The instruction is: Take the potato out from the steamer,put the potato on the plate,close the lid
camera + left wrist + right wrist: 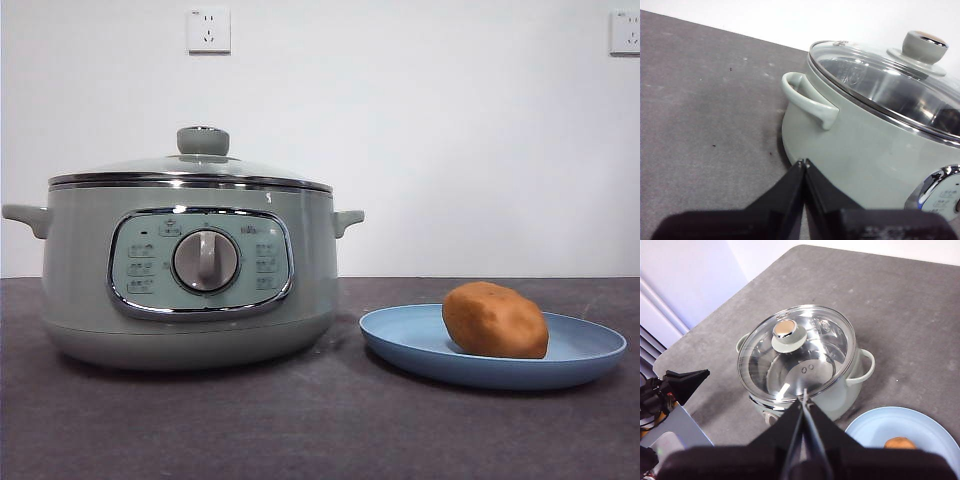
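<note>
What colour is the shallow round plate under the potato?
The shallow round matte plate is light blue, clearest in the front view.

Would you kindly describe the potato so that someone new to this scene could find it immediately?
Start from the large sage-green steamer with its glass lid on; beside it on the grey table lies a shallow light-blue plate. On that plate rests the potato, an oval orange-brown lump with matte skin. It is the only warm-coloured thing here and far smaller than the pot.
</note>
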`<state>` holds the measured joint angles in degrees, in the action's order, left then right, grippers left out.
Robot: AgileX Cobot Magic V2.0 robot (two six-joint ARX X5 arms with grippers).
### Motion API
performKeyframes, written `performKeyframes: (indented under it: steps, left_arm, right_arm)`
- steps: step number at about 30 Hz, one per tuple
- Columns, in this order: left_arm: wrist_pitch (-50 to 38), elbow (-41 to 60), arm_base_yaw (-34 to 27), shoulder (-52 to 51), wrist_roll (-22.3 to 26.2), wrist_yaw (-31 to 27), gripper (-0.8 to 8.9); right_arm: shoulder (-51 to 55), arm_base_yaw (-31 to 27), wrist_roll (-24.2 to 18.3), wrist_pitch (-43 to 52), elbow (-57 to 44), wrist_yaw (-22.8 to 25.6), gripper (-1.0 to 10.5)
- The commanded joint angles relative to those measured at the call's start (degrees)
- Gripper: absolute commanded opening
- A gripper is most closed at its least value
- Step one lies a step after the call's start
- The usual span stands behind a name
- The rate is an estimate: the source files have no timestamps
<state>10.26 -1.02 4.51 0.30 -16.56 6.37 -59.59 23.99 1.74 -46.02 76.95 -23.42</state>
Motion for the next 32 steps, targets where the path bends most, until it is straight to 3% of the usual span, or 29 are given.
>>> performKeyframes:
  steps: [1, 20, 24, 28, 32]
  left_arm:
    - [-0.09, 0.79, -0.13, -0.09, 0.24, -0.26, -0.03]
    - [-0.09, 0.79, -0.13, -0.09, 0.24, -0.24, -0.03]
    - [-0.09, 0.79, -0.13, -0.09, 0.24, -0.24, -0.03]
    - [-0.09, 0.79, -0.13, -0.09, 0.24, -0.24, -0.03]
    - [-0.09, 0.79, -0.13, -0.09, 0.24, -0.24, -0.03]
  right_arm:
    - [0.0, 0.02, -0.15, 0.35, 0.22, -0.09, 0.0]
    - [0.11, 0.0, -0.11, -2.38, 0.22, -0.13, 0.0]
    - [0.13, -0.28, -1.18, -2.01, 0.15, 1.88, 0.0]
    - [0.15, -6.03, -6.69, -0.57, -1.01, 5.9, 0.0]
    - [3.56, -11.93, -6.16, 8.83, -9.49, 5.33, 0.0]
